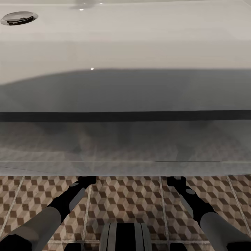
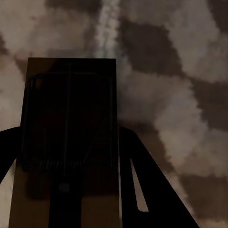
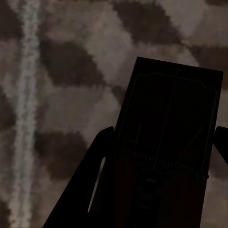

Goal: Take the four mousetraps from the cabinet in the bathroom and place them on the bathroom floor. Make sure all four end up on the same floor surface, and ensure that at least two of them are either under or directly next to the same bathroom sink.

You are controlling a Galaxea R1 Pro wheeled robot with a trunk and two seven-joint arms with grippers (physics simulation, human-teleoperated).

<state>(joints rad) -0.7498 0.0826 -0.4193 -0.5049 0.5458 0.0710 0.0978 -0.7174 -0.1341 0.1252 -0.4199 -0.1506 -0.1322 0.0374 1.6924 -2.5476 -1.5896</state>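
Note:
In the head view I look down on the white sink (image 1: 125, 42), with its chrome drain (image 1: 18, 17) at the far left. Both forearms reach under its front edge, and the hands are hidden beneath it. In the left wrist view my left gripper (image 2: 69, 156) is shut on a mousetrap (image 2: 71, 104), a brown board with wire, held close over the cube-patterned bathroom floor (image 2: 166, 71). In the right wrist view my right gripper (image 3: 161, 142) is shut on another mousetrap (image 3: 175, 104) in deep shadow just above the floor (image 3: 66, 61). The cabinet is out of view.
The sink's front edge (image 1: 125, 169) overhangs both arms. The patterned floor tiles (image 1: 129, 198) run between the arms down to my base (image 1: 125, 237). Pale grout lines (image 2: 107, 23) (image 3: 26, 95) cross the floor beside each trap.

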